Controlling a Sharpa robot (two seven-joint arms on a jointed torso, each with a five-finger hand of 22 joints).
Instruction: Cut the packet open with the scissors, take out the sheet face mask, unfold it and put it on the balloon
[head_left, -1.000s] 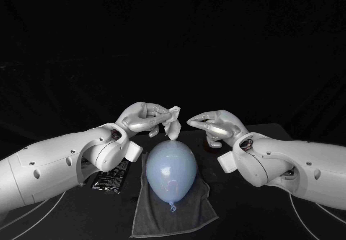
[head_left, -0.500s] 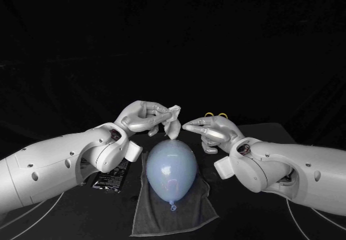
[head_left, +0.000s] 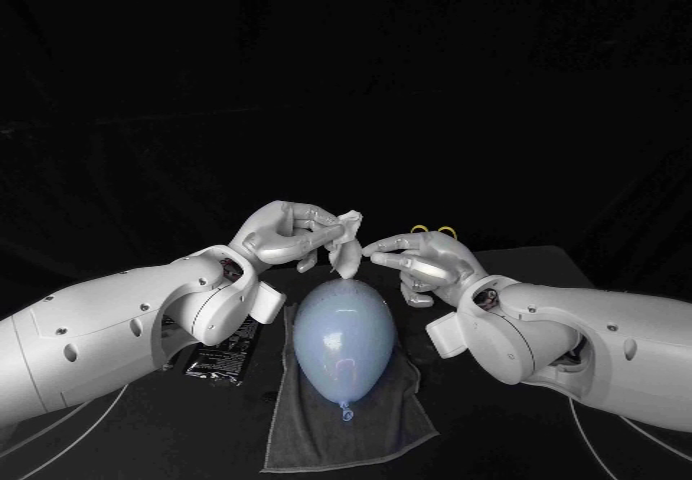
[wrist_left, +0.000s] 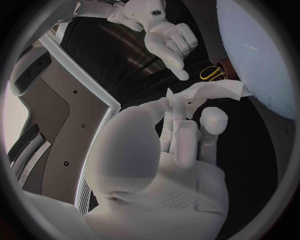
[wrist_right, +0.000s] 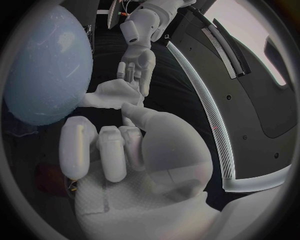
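My left hand (head_left: 289, 235) pinches the folded white sheet mask (head_left: 345, 247) in the air just above the far end of the pale blue balloon (head_left: 343, 335). The mask (wrist_left: 209, 92) hangs crumpled from its fingertips. My right hand (head_left: 426, 260) hovers close to the mask's right side, index finger and thumb pointing at it, holding nothing. In the right wrist view the thumb tip of the right hand (wrist_right: 125, 150) sits right beside the mask (wrist_right: 109, 95). The yellow-handled scissors (head_left: 430, 232) stand in a brownish holder on the table behind the right hand. The black packet (head_left: 224, 355) lies by my left forearm.
The balloon lies lengthwise on a grey towel (head_left: 353, 430) at the table's middle, knot toward me. Both forearms flank it closely. A small dark brownish object (wrist_left: 232, 71) holds the scissors (wrist_left: 212, 74).
My right hand has moved left toward the mask, uncovering the scissors' handles behind it. The left hand keeps the mask in about the same place.
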